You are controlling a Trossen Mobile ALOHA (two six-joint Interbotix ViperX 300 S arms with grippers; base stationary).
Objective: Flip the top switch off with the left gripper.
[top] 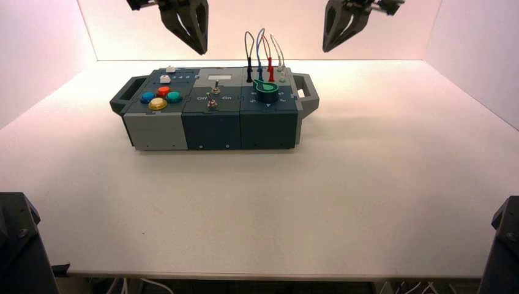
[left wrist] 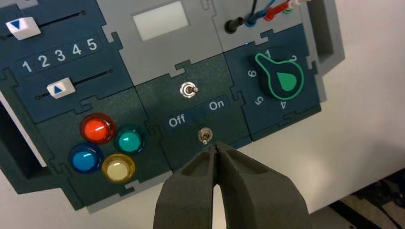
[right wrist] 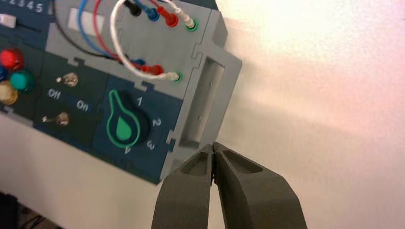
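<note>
The top switch (left wrist: 189, 89) is a small silver toggle on the dark teal Off/On panel, on the side of the pale label (left wrist: 160, 20). Its lever leans a little toward the "On" lettering. In the high view the top switch (top: 215, 90) sits mid-box. Its twin toggle (left wrist: 204, 136) stands nearer the panel's front edge. My left gripper (left wrist: 216, 147) is shut and empty, its tips just short of the twin toggle. From above, the left gripper (top: 199, 48) hangs high over the box's back edge. My right gripper (right wrist: 212, 145) is shut and empty, raised off the box's right handle (right wrist: 203, 102).
The box (top: 153, 131) carries red, teal, blue and yellow buttons (left wrist: 97, 129), two white sliders (left wrist: 61, 88), a green knob (left wrist: 281, 78) and looped wires (top: 260, 55). The right gripper (top: 330, 44) hangs above the box's right end. Black stands (top: 18, 245) sit at the front corners.
</note>
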